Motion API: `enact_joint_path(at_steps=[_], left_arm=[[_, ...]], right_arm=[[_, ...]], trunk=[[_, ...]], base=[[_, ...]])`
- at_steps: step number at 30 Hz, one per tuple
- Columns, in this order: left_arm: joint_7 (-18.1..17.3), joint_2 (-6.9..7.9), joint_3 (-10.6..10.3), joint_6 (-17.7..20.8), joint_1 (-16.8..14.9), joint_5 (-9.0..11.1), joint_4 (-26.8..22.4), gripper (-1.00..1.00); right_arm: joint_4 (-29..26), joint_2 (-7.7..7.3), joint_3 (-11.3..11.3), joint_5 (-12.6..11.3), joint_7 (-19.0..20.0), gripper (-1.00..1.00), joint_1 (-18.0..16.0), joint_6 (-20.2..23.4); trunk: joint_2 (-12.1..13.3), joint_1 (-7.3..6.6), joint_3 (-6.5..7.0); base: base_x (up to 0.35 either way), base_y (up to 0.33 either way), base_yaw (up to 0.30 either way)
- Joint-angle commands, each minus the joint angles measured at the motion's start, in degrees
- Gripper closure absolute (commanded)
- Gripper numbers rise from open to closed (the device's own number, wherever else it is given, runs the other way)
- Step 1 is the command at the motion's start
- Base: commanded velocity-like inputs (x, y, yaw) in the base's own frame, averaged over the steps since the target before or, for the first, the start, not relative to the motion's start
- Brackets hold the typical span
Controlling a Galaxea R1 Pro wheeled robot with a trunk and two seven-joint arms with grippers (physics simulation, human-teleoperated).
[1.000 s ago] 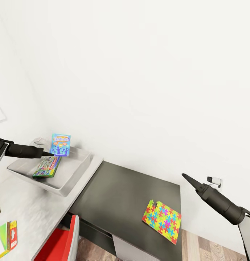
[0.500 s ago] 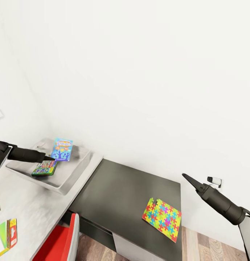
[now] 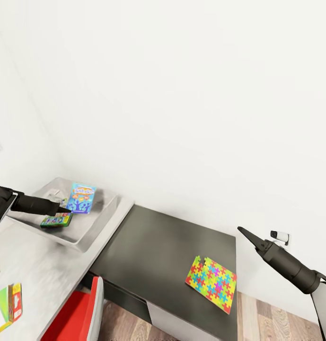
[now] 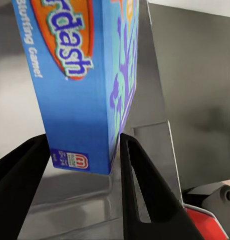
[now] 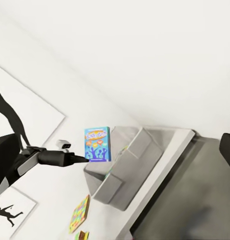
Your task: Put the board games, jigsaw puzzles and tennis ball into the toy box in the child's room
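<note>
Table (image 3: 49, 279): pale grey top, toy box (image 3: 94, 222) at its far edge.
My left gripper (image 4: 82, 165): fingers clamped on blue board game (image 4: 89, 75) over the box.
My right gripper (image 3: 242, 231): finger state, can't tell.

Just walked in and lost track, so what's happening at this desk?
The left claw holds the blue board game by its edge over the grey toy box, where a green game box already lies. One jigsaw puzzle sits on the dark lower desk section. The right claw hangs idle.
</note>
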Motion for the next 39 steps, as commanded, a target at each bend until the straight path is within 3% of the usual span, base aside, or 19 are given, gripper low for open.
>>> enact_joint_path(at_steps=[1, 28, 34, 39], left_arm=[[0.07, 0.03, -0.17, 0.48, -0.05, 0.05, 0.03, 1.0], [-0.27, 0.2, -0.66, -1.44, -0.05, -0.21, 0.12, 1.0], [-0.2, 0.21, -3.4, -1.4, -0.05, -1.24, 0.13, 1.0], [-0.19, 0.21, -4.17, -1.36, -0.05, -1.35, 0.15, 1.0]], right_arm=[[-0.01, -0.01, -0.03, -0.21, 0.02, -1.0, -0.05, 0.33], [0.06, -0.01, -0.89, 0.17, 0.08, -1.0, -0.05, 0.27], [0.07, -0.01, -0.91, 0.2, 0.08, -1.0, -0.05, 0.27], [0.17, 0.1, -1.66, 0.24, 0.04, -1.0, -0.05, 0.13]], trunk=[[-0.11, 0.03, -0.2], [-0.11, 0.03, -2.75], [-0.11, 0.03, -3.28], [-0.11, 0.03, -3.38]], base=[[0.0, 0.0, 0.0], [0.0, 0.0, 0.0], [0.0, 0.0, 0.0], [0.0, 0.0, 0.0]])
